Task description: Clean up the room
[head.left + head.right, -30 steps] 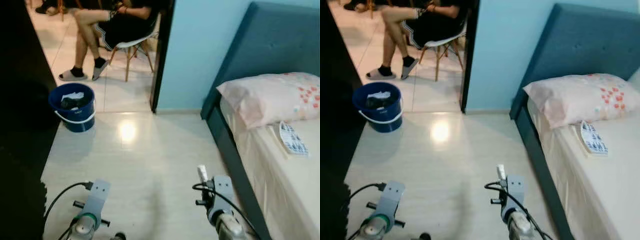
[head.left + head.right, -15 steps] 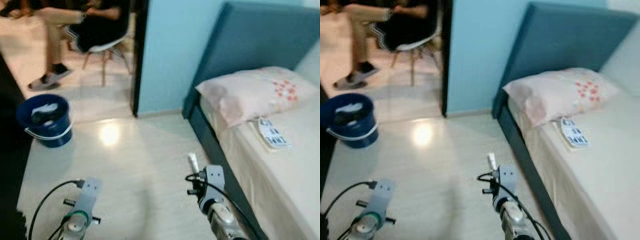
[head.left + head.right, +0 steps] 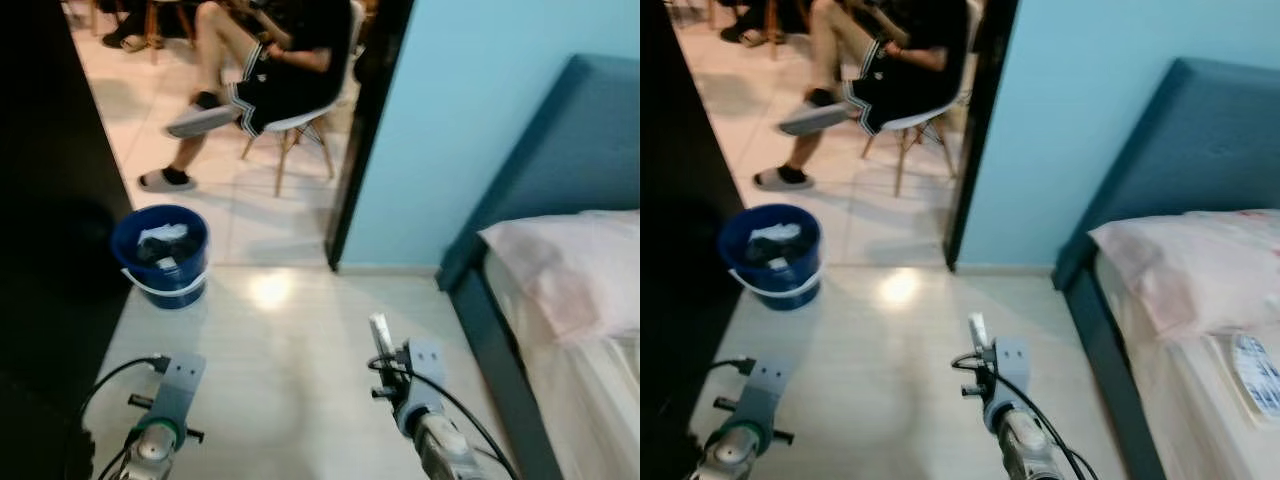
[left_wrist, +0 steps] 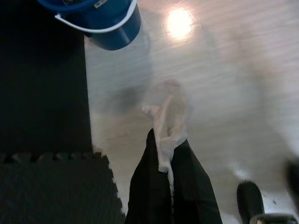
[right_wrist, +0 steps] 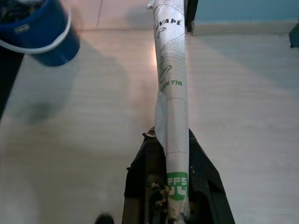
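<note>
A blue bucket (image 3: 160,256) with a white handle and some rubbish inside stands on the pale floor by the doorway, ahead and to my left. My left gripper (image 4: 164,144) is low over the floor, shut on a crumpled white tissue (image 4: 167,116), with the bucket (image 4: 105,18) beyond it. My right gripper (image 5: 170,136) is shut on a flattened white carton (image 5: 171,79) with green print, which sticks out forward. That carton's tip (image 3: 381,332) shows above my right arm (image 3: 418,385). My left arm (image 3: 168,395) is at the lower left.
A person sits on a white chair (image 3: 290,120) past the doorway. A dark door edge (image 3: 362,130) and blue wall are ahead. A blue bed (image 3: 500,330) with a pink pillow (image 3: 575,265) and a printed sheet (image 3: 1255,372) lies right. Black foam mat (image 4: 42,140) on my left.
The head camera has swung left, so the bucket and doorway sit more central and the bed has slid right. The seated person has raised one foot. Both grippers keep their hold.
</note>
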Robot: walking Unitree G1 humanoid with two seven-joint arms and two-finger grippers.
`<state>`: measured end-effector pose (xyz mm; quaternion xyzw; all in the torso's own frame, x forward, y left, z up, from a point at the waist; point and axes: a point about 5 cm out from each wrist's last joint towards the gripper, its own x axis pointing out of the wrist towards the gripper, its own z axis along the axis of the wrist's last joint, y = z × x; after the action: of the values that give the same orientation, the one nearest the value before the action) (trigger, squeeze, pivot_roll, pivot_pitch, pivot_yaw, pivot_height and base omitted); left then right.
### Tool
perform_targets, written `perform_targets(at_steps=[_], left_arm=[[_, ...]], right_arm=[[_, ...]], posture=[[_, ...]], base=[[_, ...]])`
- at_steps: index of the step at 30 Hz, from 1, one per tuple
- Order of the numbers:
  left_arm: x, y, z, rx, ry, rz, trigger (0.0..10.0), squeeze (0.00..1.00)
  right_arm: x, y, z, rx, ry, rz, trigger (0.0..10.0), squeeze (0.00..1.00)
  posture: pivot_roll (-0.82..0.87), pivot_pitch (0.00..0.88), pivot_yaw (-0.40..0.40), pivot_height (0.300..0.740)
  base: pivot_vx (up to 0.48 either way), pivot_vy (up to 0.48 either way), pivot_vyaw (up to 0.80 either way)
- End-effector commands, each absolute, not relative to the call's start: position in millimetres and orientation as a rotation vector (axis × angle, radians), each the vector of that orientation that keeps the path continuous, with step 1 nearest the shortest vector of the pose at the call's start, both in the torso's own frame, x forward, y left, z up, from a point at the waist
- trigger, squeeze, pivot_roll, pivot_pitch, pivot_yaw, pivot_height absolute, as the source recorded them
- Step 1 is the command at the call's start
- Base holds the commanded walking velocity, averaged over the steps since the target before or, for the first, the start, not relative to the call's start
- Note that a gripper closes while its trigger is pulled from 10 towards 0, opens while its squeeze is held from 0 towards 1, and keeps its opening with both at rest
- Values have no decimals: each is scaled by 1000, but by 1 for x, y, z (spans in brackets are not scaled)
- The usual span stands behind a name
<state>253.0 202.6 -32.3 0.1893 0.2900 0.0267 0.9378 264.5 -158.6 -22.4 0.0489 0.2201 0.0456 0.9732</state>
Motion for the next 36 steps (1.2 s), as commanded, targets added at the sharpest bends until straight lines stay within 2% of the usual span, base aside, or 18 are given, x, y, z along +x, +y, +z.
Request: perform_targets(at_steps=[1, 11, 14, 19, 21, 22, 24, 25, 26, 30, 36], left_arm=[[247, 201, -38, 392, 618, 44, 10000, 0], [255, 201, -30, 427, 563, 38, 10000, 0], [270, 195, -16, 504, 472, -64, 10000, 0], [284, 182, -4, 502, 406, -189, 10000, 0], [294, 166, 8, 505, 344, -328, 10000, 0], [294, 166, 8, 505, 344, -328, 10000, 0], [302, 149, 21, 506, 285, -480, 10000, 0], [302, 149, 21, 506, 285, -480, 10000, 0], [306, 144, 26, 514, 269, -537, 10000, 0], [314, 139, 36, 543, 250, -612, 10000, 0], [320, 138, 40, 553, 254, -610, 10000, 0]], right_arm=[[264, -157, -22, 108, 436, 99, 10000, 0], [275, -158, -13, 152, 394, 67, 10000, 0], [276, -168, -12, 168, 391, -11, 10000, 0], [276, -174, -12, 180, 388, -57, 10000, 0], [274, -180, -12, 168, 389, -107, 10000, 0], [274, -180, -12, 168, 389, -107, 10000, 0], [268, -195, -16, 146, 411, -245, 10000, 0], [268, -195, -16, 146, 411, -245, 10000, 0], [263, -205, -18, 167, 417, -342, 10000, 0], [251, -222, -23, 198, 424, -497, 10000, 0], [247, -233, -23, 178, 420, -529, 10000, 0]], posture=[[88, 40, -54, 719], [90, 44, -52, 719], [91, 51, -53, 719], [93, 56, -47, 719], [98, 67, -21, 719], [98, 67, -21, 719], [99, 69, 2, 719], [99, 69, 2, 719], [95, 68, 20, 719], [82, 69, 37, 719], [66, 71, 39, 719]], base=[[458, 0, 763], [458, 0, 671], [458, 0, 0], [458, 0, 0], [458, 0, 0], [458, 0, 0], [458, 0, 0], [458, 0, 0], [458, 0, 0], [458, 0, -647], [458, 0, -800]])
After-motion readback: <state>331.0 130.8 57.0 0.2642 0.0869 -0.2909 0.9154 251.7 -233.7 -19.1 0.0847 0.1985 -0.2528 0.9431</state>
